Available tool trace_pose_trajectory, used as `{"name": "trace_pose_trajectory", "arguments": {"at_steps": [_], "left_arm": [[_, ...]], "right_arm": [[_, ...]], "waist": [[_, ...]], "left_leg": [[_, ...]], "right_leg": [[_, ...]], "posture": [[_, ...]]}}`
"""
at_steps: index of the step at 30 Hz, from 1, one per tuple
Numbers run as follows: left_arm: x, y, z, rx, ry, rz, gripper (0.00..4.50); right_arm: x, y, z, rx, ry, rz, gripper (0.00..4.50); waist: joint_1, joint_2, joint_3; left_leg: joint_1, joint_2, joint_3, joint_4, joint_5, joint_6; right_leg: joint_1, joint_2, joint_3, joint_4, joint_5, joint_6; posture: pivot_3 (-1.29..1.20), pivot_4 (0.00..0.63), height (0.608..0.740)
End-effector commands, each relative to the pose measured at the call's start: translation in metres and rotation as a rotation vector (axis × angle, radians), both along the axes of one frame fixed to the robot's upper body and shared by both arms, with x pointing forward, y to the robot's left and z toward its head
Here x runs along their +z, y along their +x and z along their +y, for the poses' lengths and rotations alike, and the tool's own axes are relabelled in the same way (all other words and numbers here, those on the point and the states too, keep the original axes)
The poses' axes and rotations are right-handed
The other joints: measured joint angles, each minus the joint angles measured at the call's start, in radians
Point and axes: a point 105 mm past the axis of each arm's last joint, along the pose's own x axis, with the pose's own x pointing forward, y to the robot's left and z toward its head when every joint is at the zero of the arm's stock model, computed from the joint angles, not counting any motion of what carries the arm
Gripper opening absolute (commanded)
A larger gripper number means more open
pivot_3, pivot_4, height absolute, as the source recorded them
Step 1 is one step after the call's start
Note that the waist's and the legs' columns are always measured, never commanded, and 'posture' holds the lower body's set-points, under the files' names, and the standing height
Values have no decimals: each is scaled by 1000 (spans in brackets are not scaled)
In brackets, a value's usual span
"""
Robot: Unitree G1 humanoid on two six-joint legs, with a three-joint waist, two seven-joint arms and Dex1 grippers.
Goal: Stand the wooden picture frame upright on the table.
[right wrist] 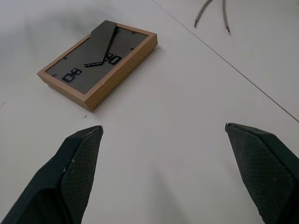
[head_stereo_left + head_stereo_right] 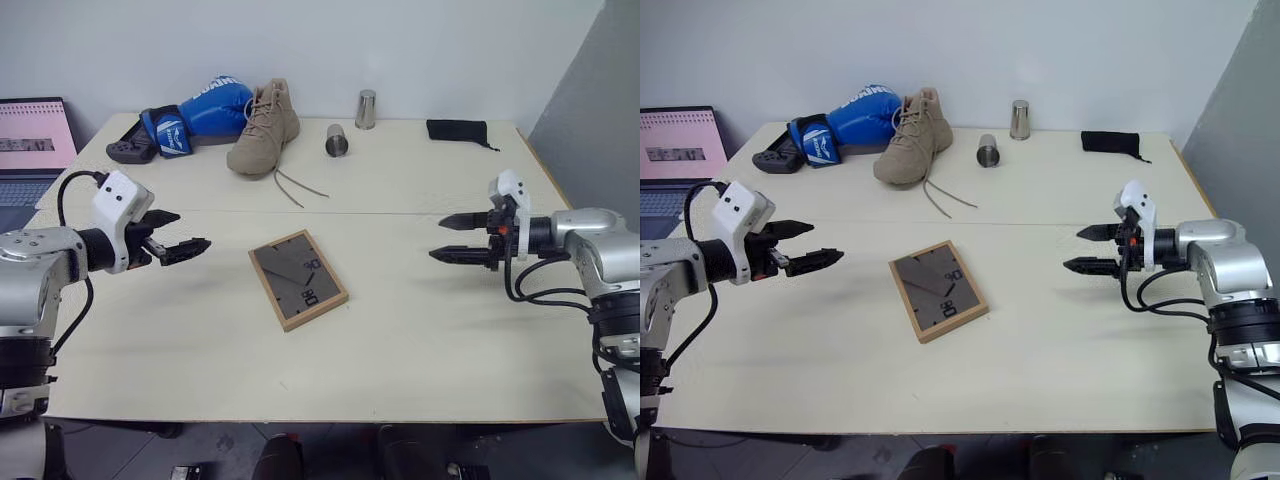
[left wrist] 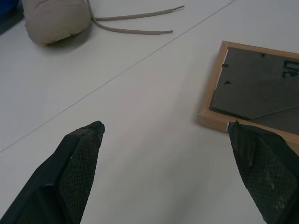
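Observation:
The wooden picture frame [image 2: 298, 279] lies flat near the middle of the cream table [image 2: 420, 340], dark grey back panel up, its stand sticking up from the back. In the wrist views the frame [image 3: 254, 88] [image 1: 99, 60] rests ahead of each pair of fingers. My left gripper [image 2: 180, 233] hovers to the frame's left, open, empty and pointing toward it. To the frame's right my right gripper [image 2: 455, 238] hovers at a wider distance, open as well, nothing between its fingers. Neither touches the frame.
At the table's far side lie a tan boot [image 2: 265, 128] with trailing laces, a blue boxing glove [image 2: 198, 113], a black controller [image 2: 131, 150], two metal cups [image 2: 337, 140] [image 2: 366, 109] and a black pouch [image 2: 456, 130]. A laptop [image 2: 32, 150] sits beyond the left edge.

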Motion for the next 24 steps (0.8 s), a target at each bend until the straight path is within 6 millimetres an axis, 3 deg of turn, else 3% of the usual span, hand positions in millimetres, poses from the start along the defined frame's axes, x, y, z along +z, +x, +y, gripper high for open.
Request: {"name": "trace_pose_trajectory", "arguments": {"at_steps": [1, 6, 10, 13, 20, 24], "left_arm": [[9, 0, -2, -5, 7, -34, 4500], [10, 2, 0, 1, -10, -30, 4500], [5, 1, 0, -10, -9, -14, 4500], [-2, 0, 1, -14, -9, -2, 4076], [-26, 3, -2, -1, 1, 10, 2395], [-41, 13, -10, 22, 21, -6, 1348]], "right_arm": [[12, -4, 2, 29, -11, -41, 4474], [8, -2, -2, 10, -36, -53, 4474], [1, 4, 6, -10, -51, -83, 4474], [-10, 4, 17, 10, -65, -99, 4500], [-36, 10, 40, 24, -107, -125, 2643], [-40, 22, 62, -17, -67, -148, 1497]], "waist": [[0, 0, 0], [0, 0, 0], [-1, 0, 0], [-2, 0, 0], [0, 0, 0], [-1, 0, 0]], "left_leg": [[0, 0, 0, 0, 0, 0], [0, 0, 0, 0, 0, 0], [0, 0, 0, 0, 0, 0], [0, 0, 0, 0, 0, 0], [0, 0, 0, 1, 0, 0], [0, 0, 0, 1, 0, 0]], "right_leg": [[0, 0, 0, 0, 0, 0], [0, 0, 0, 0, 0, 0], [0, 0, 0, 0, 0, 0], [0, 0, 0, 0, 0, 0], [0, 0, 0, 1, 0, 0], [0, 0, 0, 1, 0, 0]], "posture": [[0, 150, 740], [0, 150, 740], [0, 150, 740], [0, 150, 740], [0, 150, 740], [0, 150, 740]]}}
